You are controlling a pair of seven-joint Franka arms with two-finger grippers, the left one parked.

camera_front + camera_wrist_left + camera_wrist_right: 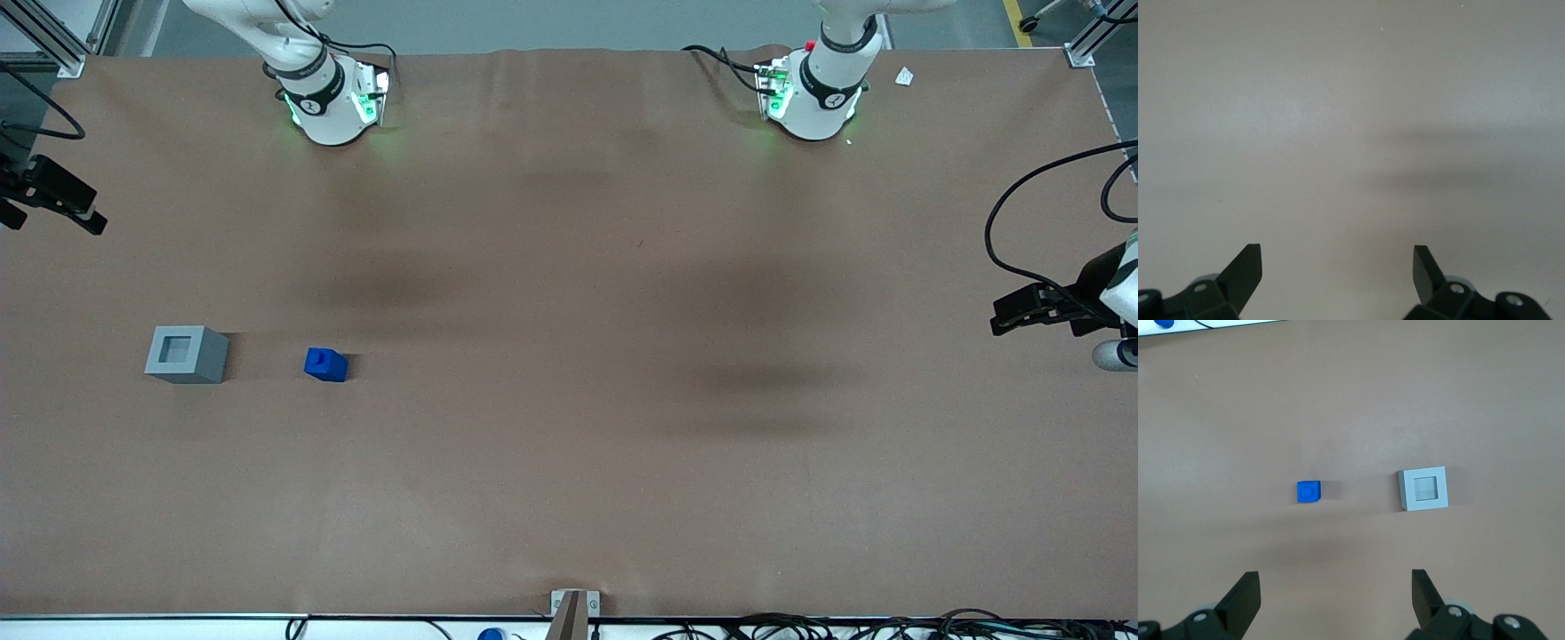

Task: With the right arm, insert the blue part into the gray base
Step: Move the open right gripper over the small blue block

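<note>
The gray base (187, 354) stands on the brown table with its square socket facing up and nothing in it. The blue part (325, 364) lies beside it, a short gap apart, on the side toward the parked arm's end. My right gripper (89, 218) hangs at the working arm's end of the table, farther from the front camera than the base. The right wrist view shows the blue part (1309, 491) and the gray base (1423, 489) well below the gripper (1336, 577). Its fingers are open with nothing between them.
The two white arm pedestals (331, 98) (813, 93) stand along the table edge farthest from the front camera. A small white scrap (904, 76) lies near the parked arm's pedestal. A metal bracket (573, 609) and cables run along the nearest edge.
</note>
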